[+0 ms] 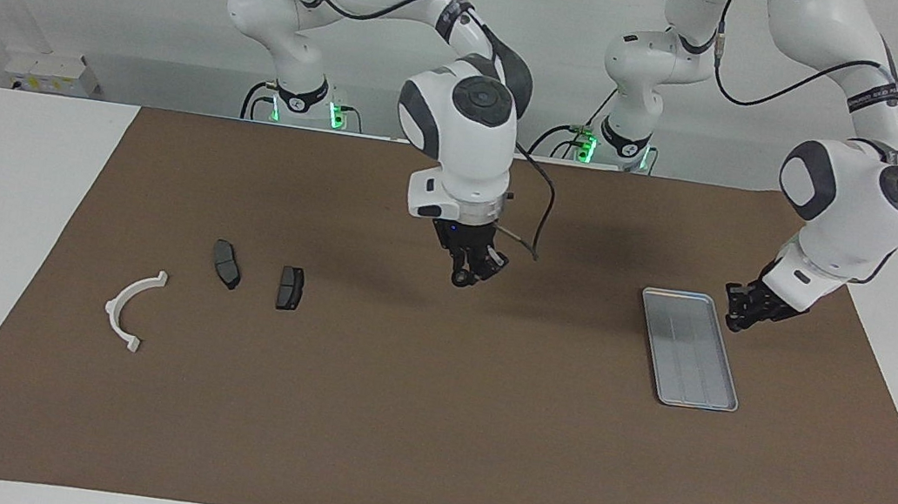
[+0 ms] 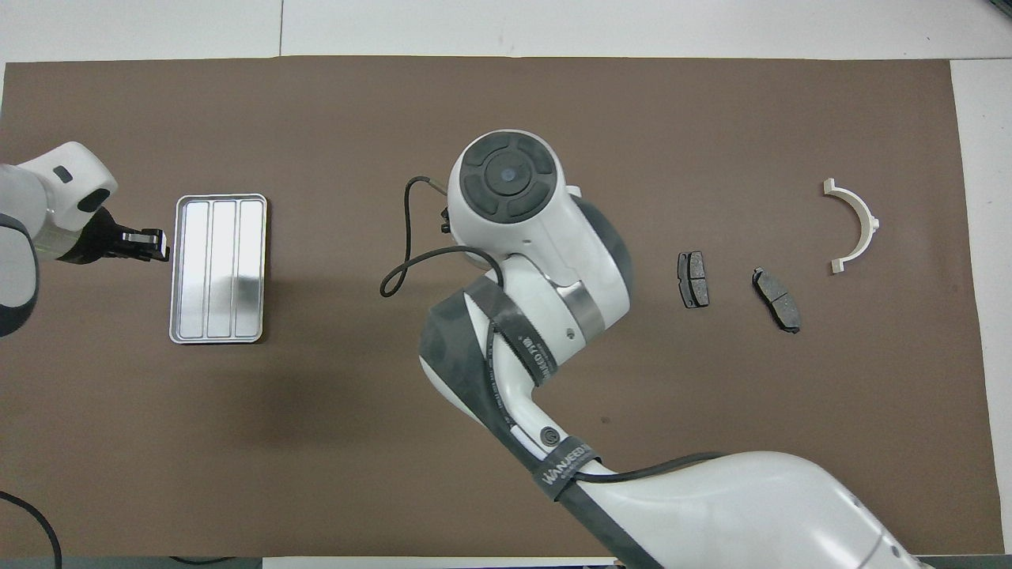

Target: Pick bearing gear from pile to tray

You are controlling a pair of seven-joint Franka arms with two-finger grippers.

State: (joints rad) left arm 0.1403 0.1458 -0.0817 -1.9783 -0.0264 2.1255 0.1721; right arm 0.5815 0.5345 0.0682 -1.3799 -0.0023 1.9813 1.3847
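Note:
My right gripper (image 1: 467, 277) hangs over the middle of the brown mat, between the pile and the tray (image 1: 690, 352). Its fingertips are shut on a small dark round piece, the bearing gear (image 1: 460, 278). In the overhead view the right arm's own wrist hides that gripper. The pile lies toward the right arm's end: a white half-ring bracket (image 1: 119, 301) (image 2: 868, 217) and two dark brake pads (image 1: 227, 263) (image 1: 290, 288). The silver tray (image 2: 219, 269) holds nothing. My left gripper (image 1: 734, 318) (image 2: 154, 243) is moving, closed on something, just beside the tray's rim.
A brown mat (image 1: 422, 442) covers most of the white table. The right arm's black cable (image 1: 542, 212) loops down beside its wrist. Both arm bases stand at the table's robot edge.

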